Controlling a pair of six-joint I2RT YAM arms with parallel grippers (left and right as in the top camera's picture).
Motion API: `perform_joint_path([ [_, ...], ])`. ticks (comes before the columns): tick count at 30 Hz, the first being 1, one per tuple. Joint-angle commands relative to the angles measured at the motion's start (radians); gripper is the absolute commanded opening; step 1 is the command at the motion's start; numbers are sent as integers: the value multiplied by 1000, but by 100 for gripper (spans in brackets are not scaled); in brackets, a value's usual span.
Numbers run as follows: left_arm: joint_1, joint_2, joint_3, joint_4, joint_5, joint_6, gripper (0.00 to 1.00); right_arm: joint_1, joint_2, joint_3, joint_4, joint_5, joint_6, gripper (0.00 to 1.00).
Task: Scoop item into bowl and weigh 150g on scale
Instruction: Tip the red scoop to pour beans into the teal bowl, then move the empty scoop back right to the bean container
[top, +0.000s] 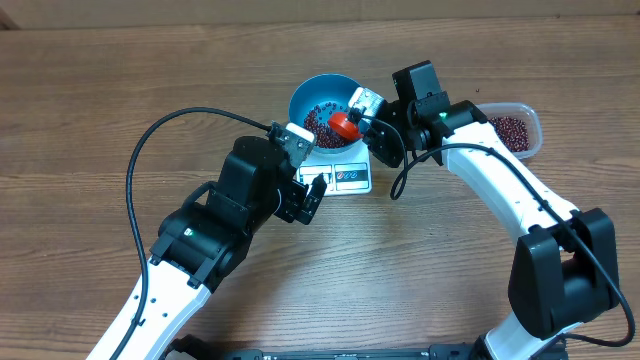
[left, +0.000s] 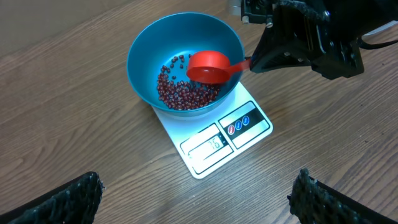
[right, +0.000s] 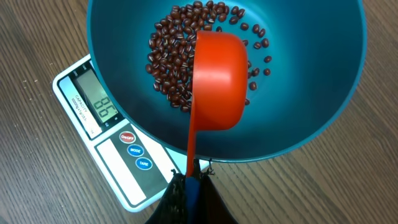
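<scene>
The light blue bowl (top: 300, 95) (left: 143, 56) (right: 311, 93) stands on the white scale (top: 350, 178) (left: 242, 124) (right: 112, 155), whose display shows digits. A loose layer of dark red-brown beans (top: 318, 120) (left: 183, 93) (right: 171, 56) covers the bowl's bottom. My right gripper (top: 370, 122) (right: 193, 180) is shut on the thin handle of a red scoop (top: 345, 125) (left: 208, 66) (right: 217, 81). The scoop hangs tipped over the bowl with its back up, and no beans show in it. My left gripper (top: 310, 195) (left: 198, 186) is open and holds nothing, just in front of the scale.
A clear plastic tub (top: 512, 130) holding more beans sits at the back right, behind the right arm. The left arm's black cable (top: 170, 125) loops over the table to the left. Bare wood lies in front of the scale.
</scene>
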Motion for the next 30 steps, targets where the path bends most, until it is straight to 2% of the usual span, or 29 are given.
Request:
perform_joint_path([
  [1, 4, 2, -3, 0, 2, 19, 100, 4, 3, 31, 16, -18, 11, 4],
  [8, 4, 2, -3, 1, 2, 19, 100, 4, -2, 32, 90, -69, 31, 4],
  [15, 4, 2, -3, 0, 2, 19, 100, 4, -40, 32, 135, -72, 116, 4],
  [21, 4, 2, -3, 1, 2, 19, 100, 4, -120, 32, 126, -72, 238, 4],
  [30, 4, 2, -3, 1, 2, 19, 100, 2, -263, 32, 13, -67, 272, 4],
])
